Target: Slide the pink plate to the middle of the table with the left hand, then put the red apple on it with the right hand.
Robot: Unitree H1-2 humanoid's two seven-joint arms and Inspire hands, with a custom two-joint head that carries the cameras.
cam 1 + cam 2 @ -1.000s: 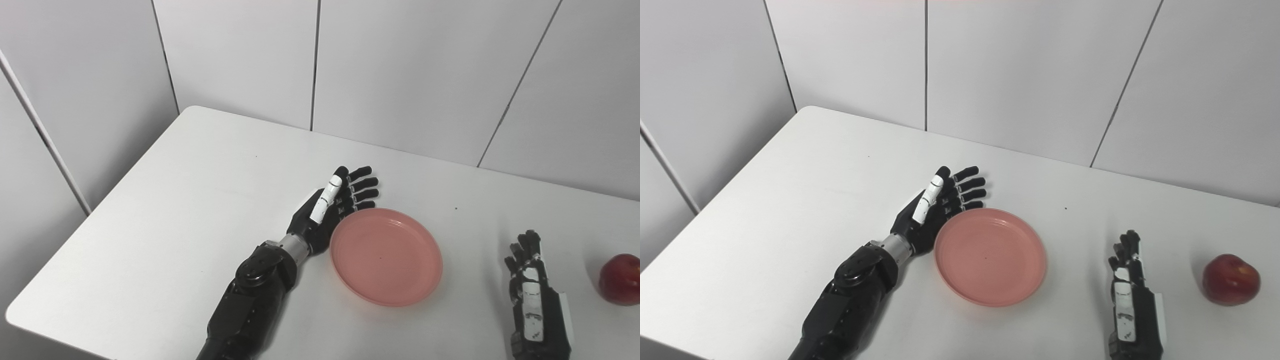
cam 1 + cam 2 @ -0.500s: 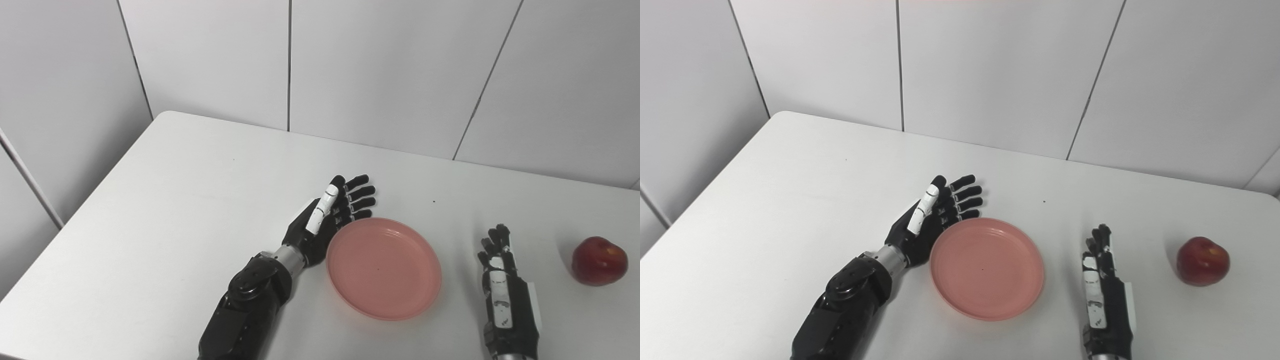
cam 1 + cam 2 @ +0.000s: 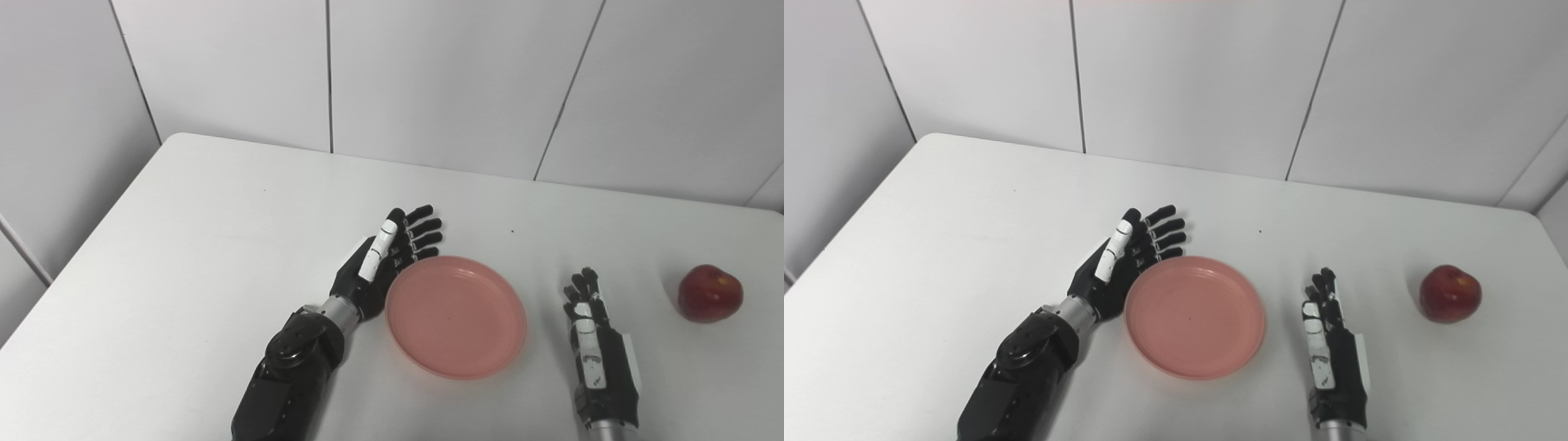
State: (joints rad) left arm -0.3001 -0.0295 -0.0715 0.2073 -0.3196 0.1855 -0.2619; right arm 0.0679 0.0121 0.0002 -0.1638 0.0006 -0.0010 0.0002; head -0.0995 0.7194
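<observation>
The counter is white with rounded corners, its far edge set close against a pale panelled wall. A pink plate lies flat on it, about midway along its width and nearer the front edge than the far one. A red apple sits on the bare top well to the right of the plate, near the right edge. The left robot hand lies on the top, fingers spread, against the plate's left rim. The right robot hand is held on edge between plate and apple, touching neither.
</observation>
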